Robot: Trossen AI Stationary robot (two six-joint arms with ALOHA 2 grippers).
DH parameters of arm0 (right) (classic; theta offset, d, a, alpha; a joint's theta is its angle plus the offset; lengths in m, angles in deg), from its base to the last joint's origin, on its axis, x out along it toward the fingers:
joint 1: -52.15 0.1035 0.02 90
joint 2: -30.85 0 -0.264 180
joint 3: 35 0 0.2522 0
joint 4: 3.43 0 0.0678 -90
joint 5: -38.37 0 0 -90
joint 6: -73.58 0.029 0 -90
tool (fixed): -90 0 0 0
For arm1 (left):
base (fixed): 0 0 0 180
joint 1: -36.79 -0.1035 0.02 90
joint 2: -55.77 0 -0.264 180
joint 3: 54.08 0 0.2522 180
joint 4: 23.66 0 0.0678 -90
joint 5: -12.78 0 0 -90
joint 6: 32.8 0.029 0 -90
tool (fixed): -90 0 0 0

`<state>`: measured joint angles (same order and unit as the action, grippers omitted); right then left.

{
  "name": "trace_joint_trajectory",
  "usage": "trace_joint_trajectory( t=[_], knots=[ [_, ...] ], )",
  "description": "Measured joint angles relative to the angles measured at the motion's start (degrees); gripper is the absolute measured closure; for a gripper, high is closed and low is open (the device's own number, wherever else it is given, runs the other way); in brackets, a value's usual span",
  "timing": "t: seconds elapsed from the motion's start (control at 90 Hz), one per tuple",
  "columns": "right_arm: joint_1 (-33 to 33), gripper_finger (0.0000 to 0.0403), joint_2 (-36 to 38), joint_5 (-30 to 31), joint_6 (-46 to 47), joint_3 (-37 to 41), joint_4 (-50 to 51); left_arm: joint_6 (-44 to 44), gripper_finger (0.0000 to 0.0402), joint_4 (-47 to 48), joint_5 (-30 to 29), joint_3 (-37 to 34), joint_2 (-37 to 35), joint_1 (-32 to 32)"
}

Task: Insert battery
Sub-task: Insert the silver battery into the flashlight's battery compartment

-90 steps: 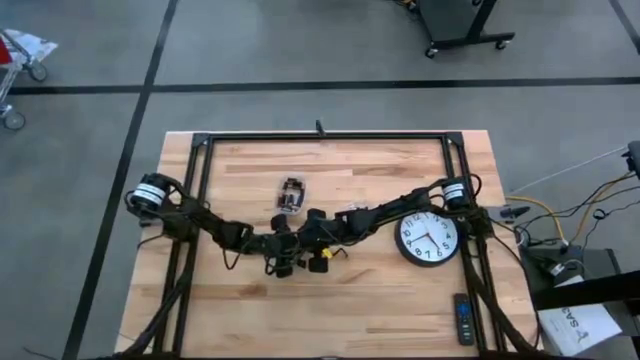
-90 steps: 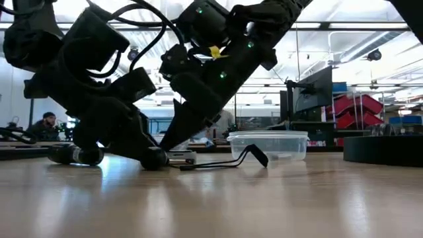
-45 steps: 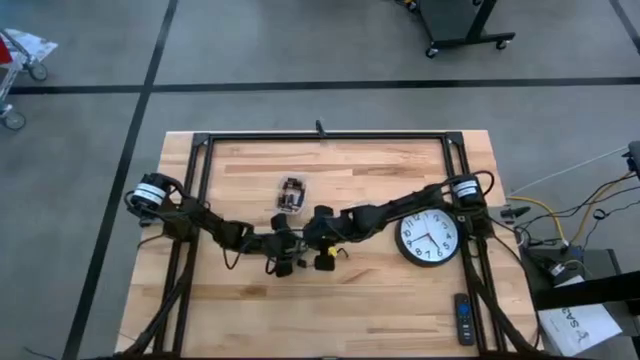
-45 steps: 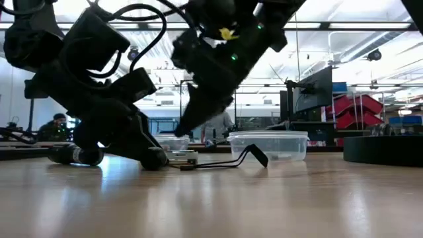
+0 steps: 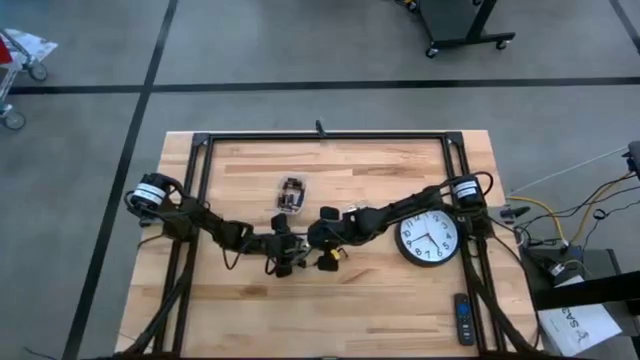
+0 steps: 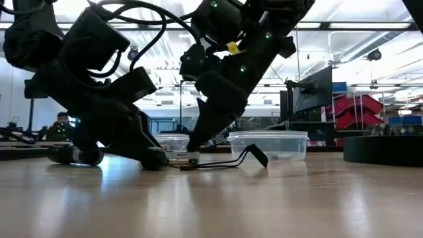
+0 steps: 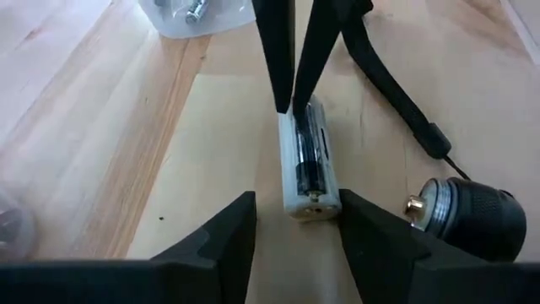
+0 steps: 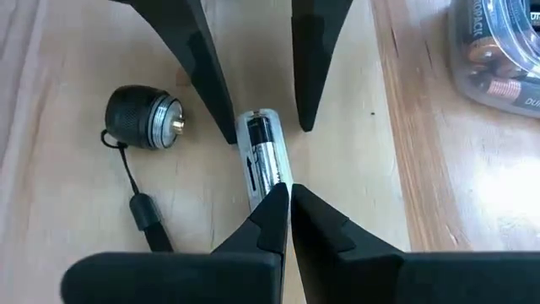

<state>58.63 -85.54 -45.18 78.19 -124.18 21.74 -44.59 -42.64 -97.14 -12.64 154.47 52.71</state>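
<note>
A white battery holder (image 7: pixel 309 173) lies flat on the wooden table with a black battery (image 8: pixel 260 152) in it. My left gripper (image 7: pixel 295 201) is open, and its fingers stand on either side of the holder's near end with a gap on one side only. My right gripper (image 8: pixel 285 192) is shut and comes down on the holder's other end. A black flashlight tail cap (image 8: pixel 145 118) with its lanyard lies beside the holder. In the high view both grippers meet at the table's middle (image 5: pixel 305 258). My right gripper presses its shut fingertips (image 7: pixel 292 100) down on the battery's end (image 8: pixel 268 179), at the end of the holder away from my left gripper. The fingers slant down from the table's right side and lie along the battery. The holder rests flat on the table.
A clear plastic tub of batteries (image 5: pixel 290 195) sits just beyond the grippers. A wall clock (image 5: pixel 428 238) lies at the right and a remote (image 5: pixel 462 318) near the front right corner. A black frame (image 5: pixel 320 137) borders the table.
My right gripper has risen a little off the holder and then come down on it again, with its tips a bit farther toward the table's right. The holder has stayed in place.
</note>
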Motion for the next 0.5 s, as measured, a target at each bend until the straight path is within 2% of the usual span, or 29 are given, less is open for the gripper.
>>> trace_joint_trajectory(
  t=[0.178, 0.5],
  knots=[
    [1.53, 0.0403, 1.19, 4.13, -2.11, 0.06, 0.24, 2.50, 0.0257, 0.59, 0.13, -0.07, -1.01, 1.47],
    [4.30, 0.0403, 1.51, 4.14, -0.06, -0.26, 0.11, 6.60, 0.0271, 1.36, -0.17, 2.62, -1.18, 4.85]
  ],
)
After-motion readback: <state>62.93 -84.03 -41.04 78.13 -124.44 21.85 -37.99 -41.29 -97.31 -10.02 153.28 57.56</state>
